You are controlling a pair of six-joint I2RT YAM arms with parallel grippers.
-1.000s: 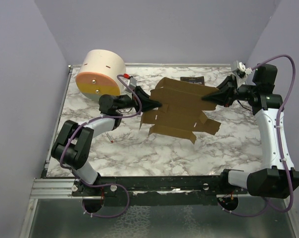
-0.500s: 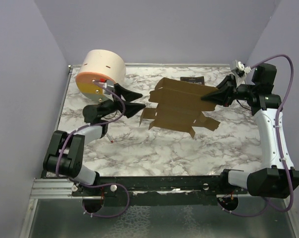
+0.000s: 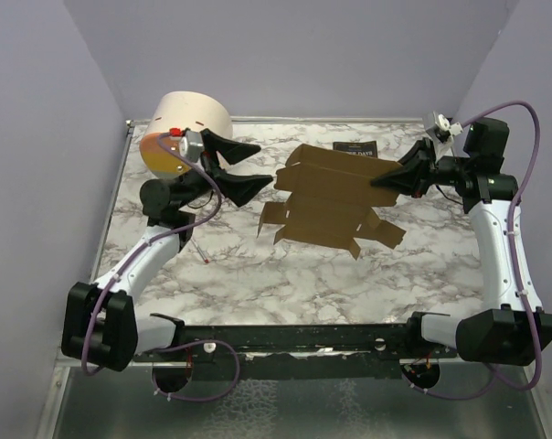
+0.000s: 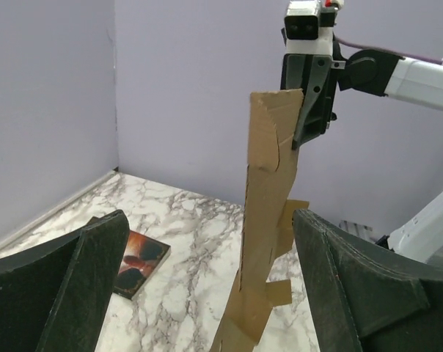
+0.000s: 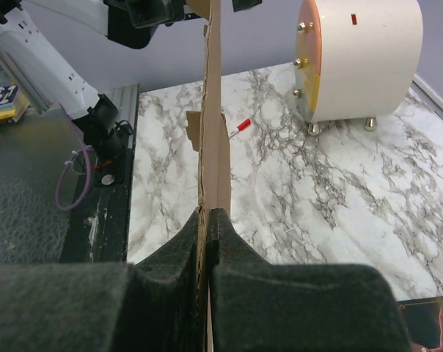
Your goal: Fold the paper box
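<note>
- Right gripper (image 3: 384, 183) pinches the box's (image 3: 331, 197) right edge, holding the sheet up over the table's (image 3: 258, 274) middle.
- Left gripper (image 3: 260, 165) is spread wide, just left of the box, apart from it.
- Cylinder (image 3: 189, 119) sits in the far-left corner; a book (image 3: 355, 147) lies at the far edge.

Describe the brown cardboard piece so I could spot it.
Over the marble table, right of the big cream cylinder, a flat cardboard sheet is held at its right edge by the right tool. Unlike the small dark book behind it, it is plain brown with tabs and flaps.
</note>
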